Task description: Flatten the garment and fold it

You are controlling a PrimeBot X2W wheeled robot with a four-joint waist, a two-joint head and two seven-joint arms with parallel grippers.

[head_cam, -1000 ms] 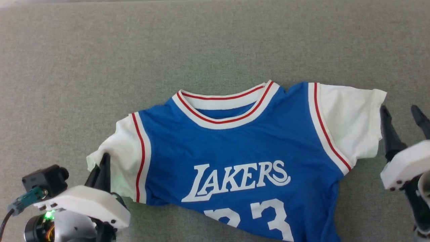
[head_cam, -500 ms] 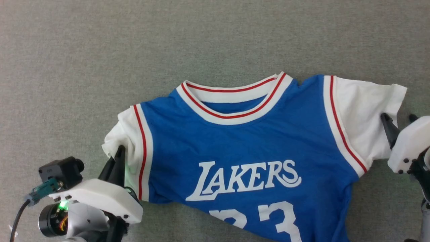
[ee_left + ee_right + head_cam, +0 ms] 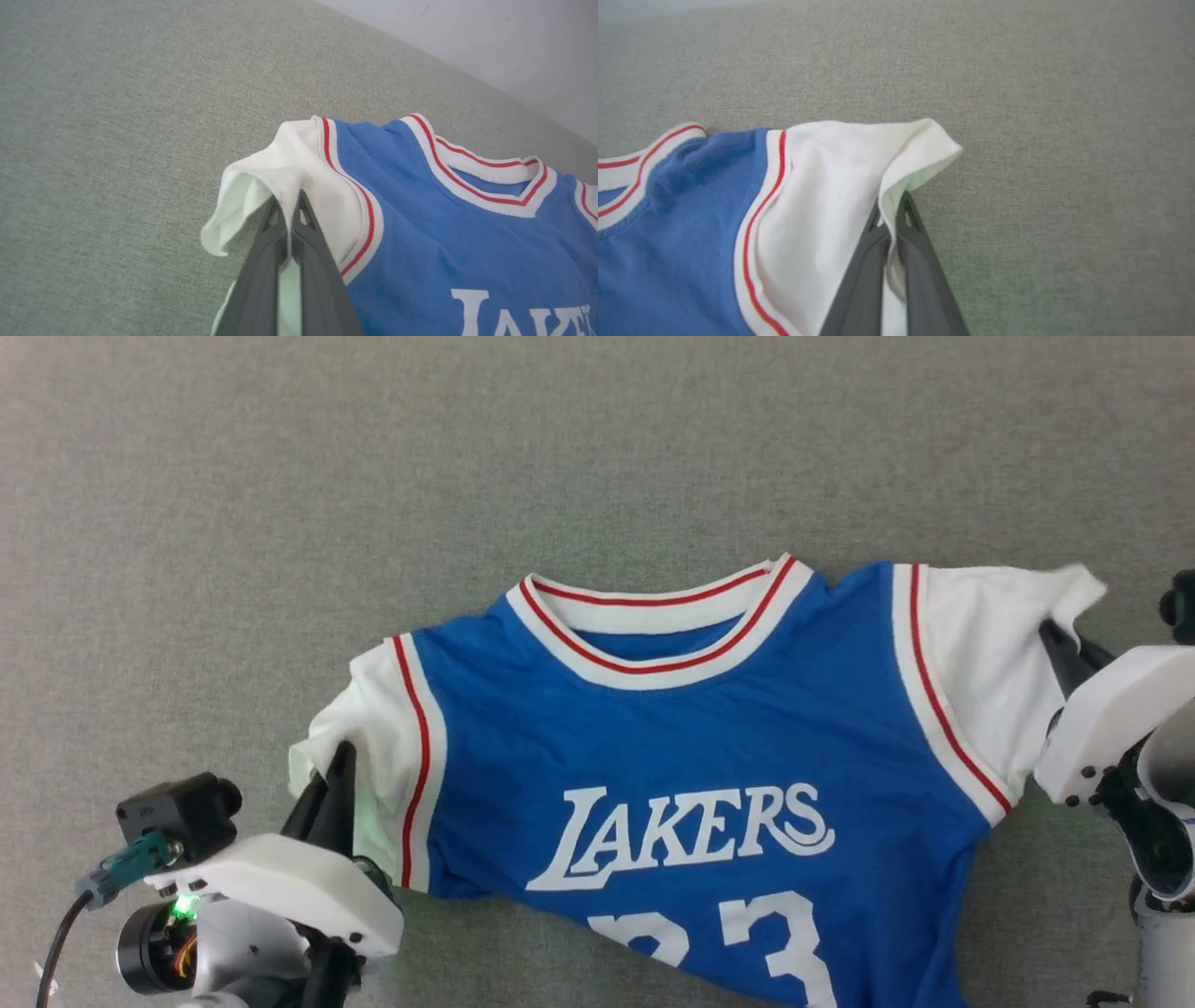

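Laid front-up on a grey fabric-covered surface (image 3: 560, 448): a royal-blue jersey T-shirt (image 3: 691, 728), red-and-white striped collar (image 3: 653, 674) toward the far side, white "LAKERS" lettering (image 3: 672, 831) across the chest, and the top of a white number 23 (image 3: 766, 907) cut off at the lower edge of the head view. Caught at both white sleeves.

On the robot's left, the left hand (image 3: 287, 210), dark fingers pressed together, pinching the cuff edge of the left sleeve (image 3: 299, 163). Cloth bunched and lifted into a small peak above the fingertips, cuff opening gaping just beside them.

On the robot's right, the right hand (image 3: 892, 210), likewise clamped tight, nipping a fold of the right sleeve (image 3: 822, 186) near its outer corner. That corner raised off the surface and curled over.

Between the two grips, blue chest panel lying mostly smooth, with slight wrinkles near the right shoulder and down the right side. Lower part of the shirt beyond the edge of the head view.

Beyond the far edge of the surface, in the left wrist view, a pale wall (image 3: 490, 42).
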